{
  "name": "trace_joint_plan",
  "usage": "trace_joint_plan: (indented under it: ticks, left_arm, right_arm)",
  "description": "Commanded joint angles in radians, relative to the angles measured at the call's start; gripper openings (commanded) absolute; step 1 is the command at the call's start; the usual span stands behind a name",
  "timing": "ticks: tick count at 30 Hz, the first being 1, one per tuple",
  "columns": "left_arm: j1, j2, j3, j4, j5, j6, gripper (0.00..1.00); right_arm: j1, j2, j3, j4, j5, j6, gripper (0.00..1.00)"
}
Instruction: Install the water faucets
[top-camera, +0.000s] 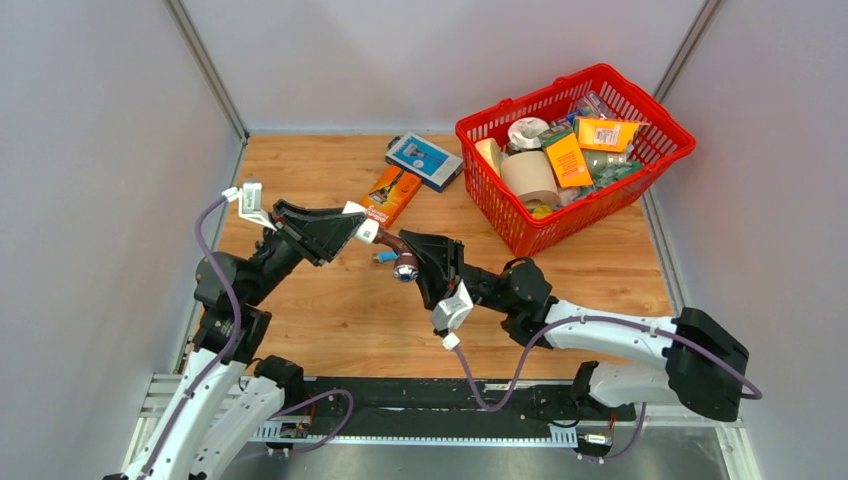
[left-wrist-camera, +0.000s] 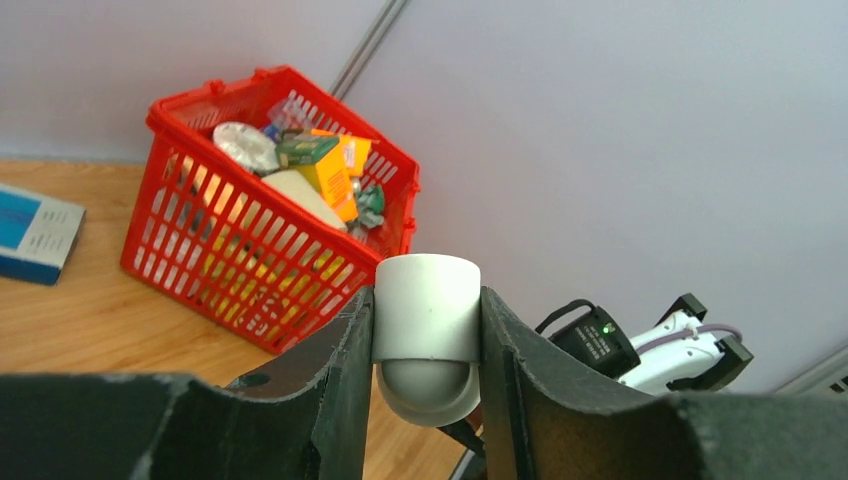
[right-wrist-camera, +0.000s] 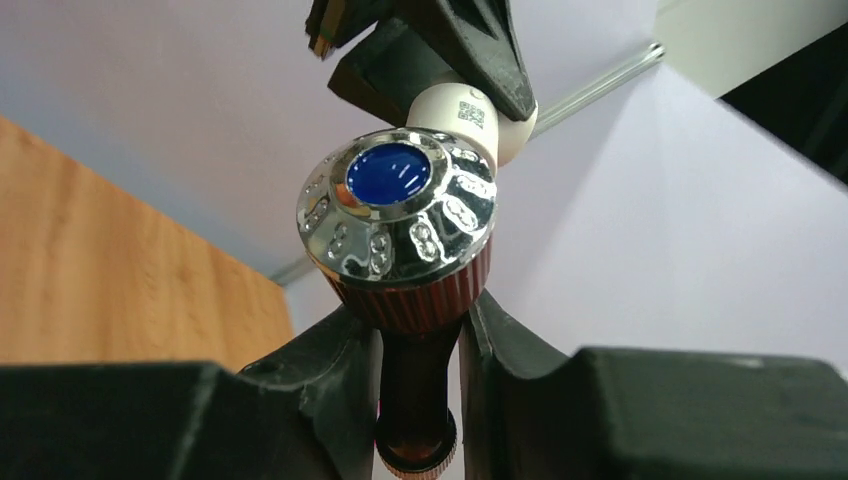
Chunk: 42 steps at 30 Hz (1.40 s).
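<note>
Right wrist: right claw (right-wrist-camera: 420, 320) clamps brown faucet (right-wrist-camera: 412, 385), blue-capped chrome knob (right-wrist-camera: 395, 210); left claw (left-wrist-camera: 426, 302) clamps white elbow (left-wrist-camera: 428, 350).

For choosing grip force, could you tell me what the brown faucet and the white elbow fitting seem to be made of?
Brown faucet: likely metal, glossy bronze body, mirror-chrome cap reflecting highlights, blue inset. White elbow fitting: probably plastic, smooth matte, uniform white.
</note>
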<state>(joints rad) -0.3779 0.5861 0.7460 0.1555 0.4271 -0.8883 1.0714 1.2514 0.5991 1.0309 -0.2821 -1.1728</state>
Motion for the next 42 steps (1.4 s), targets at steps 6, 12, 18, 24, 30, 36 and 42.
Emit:
trace_joint_plan:
  ticks: [6,12,18,24,30,36,42]
  left_arm:
    - [-0.003,-0.012,-0.209,0.573,0.03,-0.05,0.0]
    - [-0.003,0.004,-0.411,1.101,0.048,0.011,0.0]
    - [-0.003,0.086,-0.501,1.423,0.14,0.028,0.0]
    - [-0.003,0.038,-0.533,1.314,-0.017,-0.004,0.0]
    - [-0.003,-0.092,-0.482,0.842,-0.157,0.054,0.0]
    - [-0.001,-0.131,-0.393,0.567,-0.198,0.016,0.0]
    - [-0.003,-0.12,-0.344,0.515,-0.174,-0.064,0.0]
  right_arm:
    - [-0.114,-0.081,0.195,-0.115,-0.132,1.033,0.0]
    - [-0.266,-0.023,0.261,-0.067,-0.138,1.775,0.0]
    - [-0.343,0.077,0.32,-0.305,-0.115,2.258,0.0]
    - [-0.352,0.085,0.317,-0.35,-0.085,2.131,0.4]
    - [-0.353,-0.039,0.242,-0.284,-0.086,1.616,0.7]
    - [-0.344,-0.194,0.038,-0.092,-0.234,1.054,0.8]
    - [-0.3,-0.268,-0.07,-0.175,-0.385,0.518,0.89]
